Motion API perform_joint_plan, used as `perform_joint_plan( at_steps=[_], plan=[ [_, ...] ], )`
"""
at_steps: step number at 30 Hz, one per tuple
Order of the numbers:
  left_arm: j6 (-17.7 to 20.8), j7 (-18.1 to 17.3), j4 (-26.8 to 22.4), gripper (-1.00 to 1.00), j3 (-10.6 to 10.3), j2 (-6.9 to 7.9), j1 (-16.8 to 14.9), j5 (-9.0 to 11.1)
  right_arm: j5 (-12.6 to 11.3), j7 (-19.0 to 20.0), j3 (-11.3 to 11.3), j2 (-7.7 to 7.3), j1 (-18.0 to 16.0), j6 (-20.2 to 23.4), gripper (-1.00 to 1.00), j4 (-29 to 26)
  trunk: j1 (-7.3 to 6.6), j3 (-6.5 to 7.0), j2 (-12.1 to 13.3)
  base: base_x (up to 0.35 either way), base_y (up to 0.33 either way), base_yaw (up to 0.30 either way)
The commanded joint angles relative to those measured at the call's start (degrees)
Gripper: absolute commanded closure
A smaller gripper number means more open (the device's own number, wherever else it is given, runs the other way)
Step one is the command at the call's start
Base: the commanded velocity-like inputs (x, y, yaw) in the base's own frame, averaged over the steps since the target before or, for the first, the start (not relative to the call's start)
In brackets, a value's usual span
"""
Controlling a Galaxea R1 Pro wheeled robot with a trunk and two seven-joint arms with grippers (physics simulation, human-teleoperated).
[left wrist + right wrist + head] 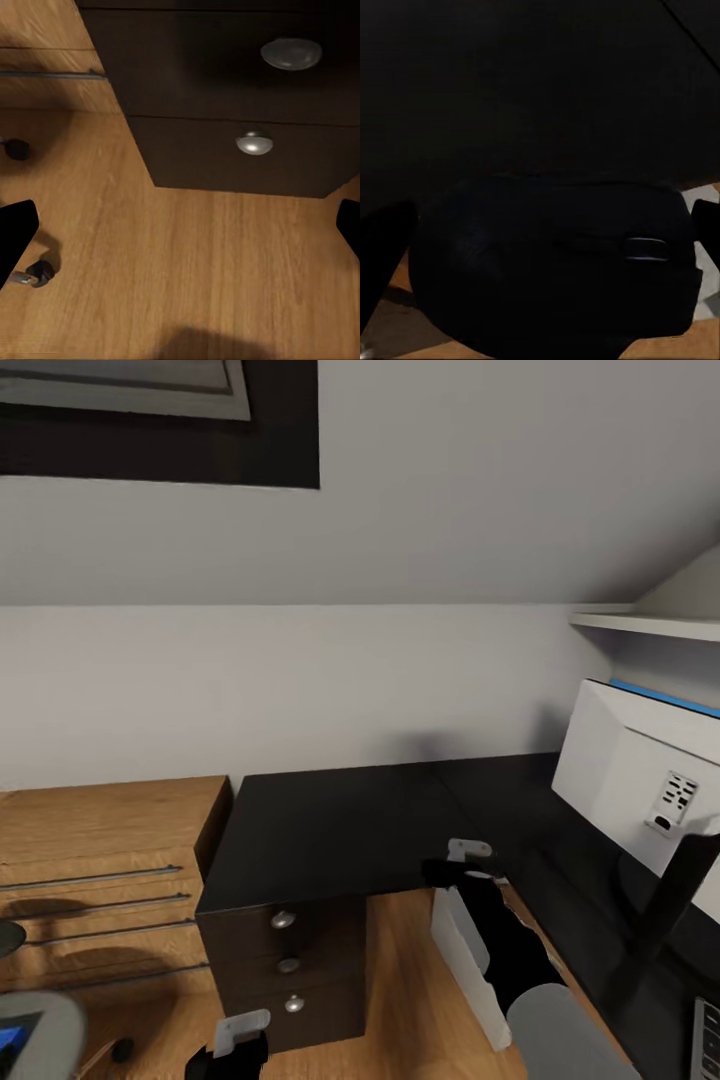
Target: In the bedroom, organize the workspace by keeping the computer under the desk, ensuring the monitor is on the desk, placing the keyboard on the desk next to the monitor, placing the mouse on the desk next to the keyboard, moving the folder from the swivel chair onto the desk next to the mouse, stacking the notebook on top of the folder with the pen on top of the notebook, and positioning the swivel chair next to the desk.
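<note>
1. Where the desk [330, 830] bends into its L, the right gripper [452, 870] reaches over the inner front edge of the black top with its jaws pinched on the mouse [555, 266].
2. In the right wrist view the mouse is a dark rounded body sitting between the two dark fingers [382, 255], just above the black desktop, with a strip of wood floor at the edge of that picture.
3. The monitor [640, 790] stands on the right-hand wing of the desk, its white back turned to the camera and its black stand [670, 900] planted on the top.
4. A corner of the keyboard [706, 1040] shows at the near right edge of the desk.
5. The black drawer unit [285, 970] sits under the left front corner of the desk, with three round metal knobs [291, 54].
6. The left gripper [235, 1050] hangs low in front of that unit, above the floor [187, 262]; its jaws are spread wide and empty.
7. Low wooden shelving [100, 860] stands against the wall, touching the desk's left end.
8. The grey seat of the swivel chair [40, 1030] shows in the near left corner, with a bit of blue on it.
</note>
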Motion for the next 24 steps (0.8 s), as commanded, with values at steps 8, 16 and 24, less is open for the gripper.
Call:
perform_joint_plan(
  at_steps=[8, 16, 24],
  plan=[
    [0.22, 0.47, -0.02, -1.00, -0.26, 0.05, -0.03, 0.34, -5.86, -0.95, 0.08, -0.14, 1.41, 2.55, 1.00, -4.91, 0.00, -0.46, -0.04, 0.000, 0.000, 0.252],
    [0.09, 0.53, 1.33, -1.00, -0.26, -0.01, -0.03, 0.34, -5.69, -1.38, 0.30, -0.45, 5.22, 2.72, 1.00, -6.56, 0.00, -0.86, -0.04, -0.019, -0.063, 0.250],
    [0.05, 0.71, 1.59, -1.00, -0.24, 0.05, -0.04, 0.38, -5.64, -1.41, 0.34, -0.45, 5.42, 2.64, 1.00, -6.81, 0.00, -1.26, -0.04, -0.060, -0.294, 0.248]
  ],
)
